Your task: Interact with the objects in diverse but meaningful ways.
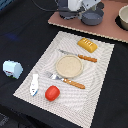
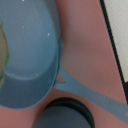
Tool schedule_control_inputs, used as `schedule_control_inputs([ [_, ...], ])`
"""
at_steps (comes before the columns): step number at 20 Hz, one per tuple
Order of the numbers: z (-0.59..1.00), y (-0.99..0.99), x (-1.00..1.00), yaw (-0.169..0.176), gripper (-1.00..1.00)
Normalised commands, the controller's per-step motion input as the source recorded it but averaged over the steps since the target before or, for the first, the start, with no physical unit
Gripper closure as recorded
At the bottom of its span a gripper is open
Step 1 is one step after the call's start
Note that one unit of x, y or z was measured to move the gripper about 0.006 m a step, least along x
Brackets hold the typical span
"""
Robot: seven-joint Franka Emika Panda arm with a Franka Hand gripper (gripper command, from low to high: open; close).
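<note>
Exterior view puts me at the top of the frame, my gripper hanging over a pink board that runs along the upper right. Just beside me on that board sits the pot, dark grey; I cannot tell whether I touch it. At the far right edge stands a pale bowl.

Below, a woven mat spreads across the dark table. On the mat, near its upper right corner, lies the loaf, yellow and ridged. A knife with an orange handle lies just under it, then a tan plate in the middle, then a fork with an orange handle. The tomato sits near the mat's lower left, and the bottle lies at the mat's left edge, close to the tomato. The carton is off the mat, at the frame's left, well apart from the rest.

Wrist view shows a blue-grey pan with its handle running across the pink board, and a dark round rim near the handle's root. My fingers are outside this picture, so I cannot tell whether my jaws are spread or pressed together
</note>
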Motion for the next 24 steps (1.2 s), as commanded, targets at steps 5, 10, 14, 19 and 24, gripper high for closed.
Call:
schedule_control_inputs([
  [5,0.29,0.49,-0.21,0.010,-1.00],
  [10,0.31,0.39,-0.33,0.000,-1.00],
  [14,0.27,0.32,-0.62,0.000,-1.00],
  [19,0.21,0.29,-0.83,0.000,-1.00],
  [24,0.04,0.17,-0.89,0.000,-1.00],
])
